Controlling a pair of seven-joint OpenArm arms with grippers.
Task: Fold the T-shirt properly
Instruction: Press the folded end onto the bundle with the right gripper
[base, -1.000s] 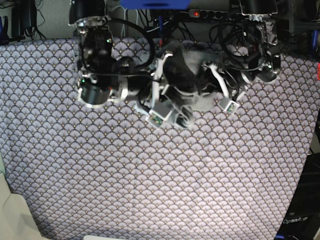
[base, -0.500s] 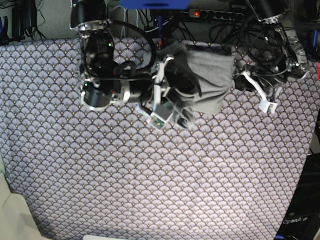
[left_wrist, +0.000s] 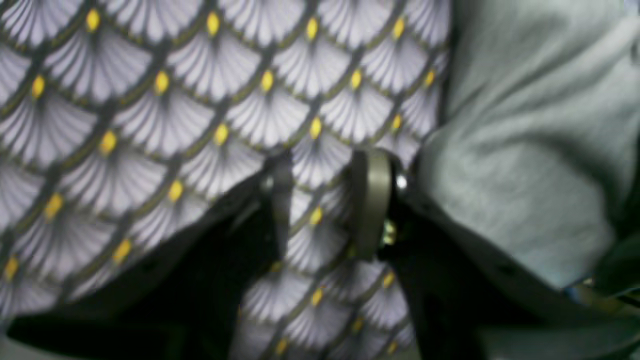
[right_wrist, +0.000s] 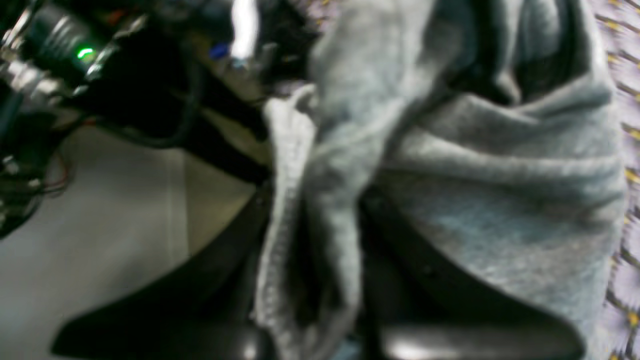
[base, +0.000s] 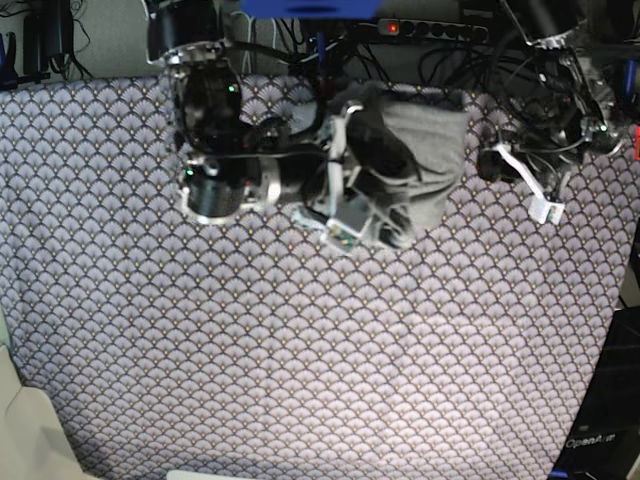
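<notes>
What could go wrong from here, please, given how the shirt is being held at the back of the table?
1. The T-shirt is bunched, held only by the right gripper, so a lift may drag it as a lump rather than spread it.
2. The left gripper stands open over bare tablecloth beside the shirt; closing there might pinch the cloth instead.
3. The shirt sits near the cables, which it might snag.

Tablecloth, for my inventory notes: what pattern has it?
Purple-grey fan scallops with yellow dots on the tablecloth; left wrist view shows it best.

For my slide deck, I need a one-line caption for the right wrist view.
Right gripper shut on a bunched fold of the grey T-shirt above the purple tablecloth.
</notes>
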